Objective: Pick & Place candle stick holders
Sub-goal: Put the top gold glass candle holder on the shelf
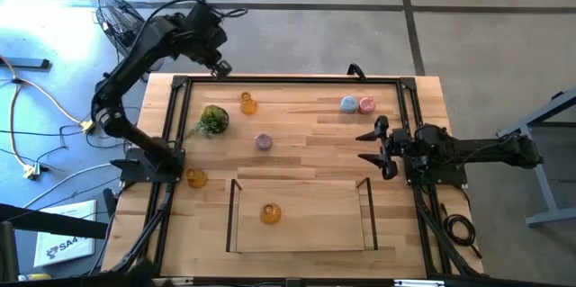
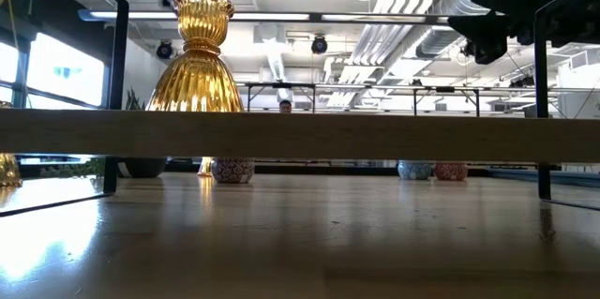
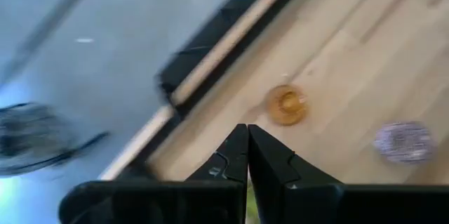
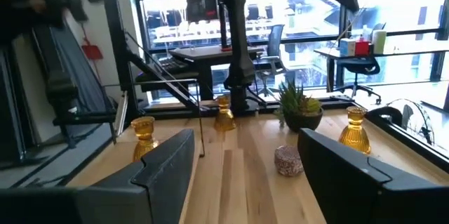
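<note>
Six small glassy holders show. One amber holder (image 1: 270, 213) stands upright in the tray (image 1: 231, 219). A second amber one (image 1: 196, 177) stands left of the tray, and a third (image 1: 247, 103) at the far side near the green plant ball (image 1: 213, 120). The purple holder (image 1: 263, 141) stands mid-table. The pale blue (image 1: 348, 104) and pink (image 1: 366, 104) holders stand side by side at the far right. My left gripper (image 1: 220, 67) is shut and empty, above the table's far left edge. My right gripper (image 1: 378, 147) is open and empty at the right side.
A black frame (image 1: 288, 80) runs along the table's edges. The tray's dark side walls (image 1: 367, 215) rise at its left and right. Bare wood lies between the purple holder and the right gripper. A fan (image 1: 117, 17) stands on the floor beyond the far left corner.
</note>
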{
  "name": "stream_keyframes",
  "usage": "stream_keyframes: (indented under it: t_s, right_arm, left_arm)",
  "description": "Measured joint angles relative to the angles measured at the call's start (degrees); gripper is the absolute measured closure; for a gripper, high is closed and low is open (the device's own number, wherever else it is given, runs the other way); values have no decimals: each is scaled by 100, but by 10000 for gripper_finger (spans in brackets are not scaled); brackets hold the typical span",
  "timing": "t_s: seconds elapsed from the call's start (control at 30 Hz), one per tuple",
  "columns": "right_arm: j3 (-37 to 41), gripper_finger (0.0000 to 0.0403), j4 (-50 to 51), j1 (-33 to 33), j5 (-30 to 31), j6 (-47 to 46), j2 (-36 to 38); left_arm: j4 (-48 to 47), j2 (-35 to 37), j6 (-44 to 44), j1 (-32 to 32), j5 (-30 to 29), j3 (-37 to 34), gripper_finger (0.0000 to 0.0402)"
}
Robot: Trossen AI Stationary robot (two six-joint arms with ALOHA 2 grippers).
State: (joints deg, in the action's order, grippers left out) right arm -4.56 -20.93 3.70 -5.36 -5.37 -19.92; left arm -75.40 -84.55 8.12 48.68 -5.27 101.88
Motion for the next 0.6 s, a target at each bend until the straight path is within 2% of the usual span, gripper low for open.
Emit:
stream_keyframes:
  t_s: [0.13, 0.23, 0.37, 0.6]
  right_arm:
    - [0, 153, 5, 1, 158, -71, 0]
    - [0, 153, 7, 2, 238, -80, 0]
    - [0, 153, 9, 2, 406, -69, 0]
    - [0, 153, 57, 0, 590, -67, -2]
  left_arm:
    - [1031, -50, 217, 966, 1091, -872, 399]
    - [1444, -218, 338, 1414, 1160, -1308, 400]
    - [1940, -669, 561, 1524, 1621, -1651, 400]
    - [2300, -1498, 859, 1388, 2052, -1660, 401]
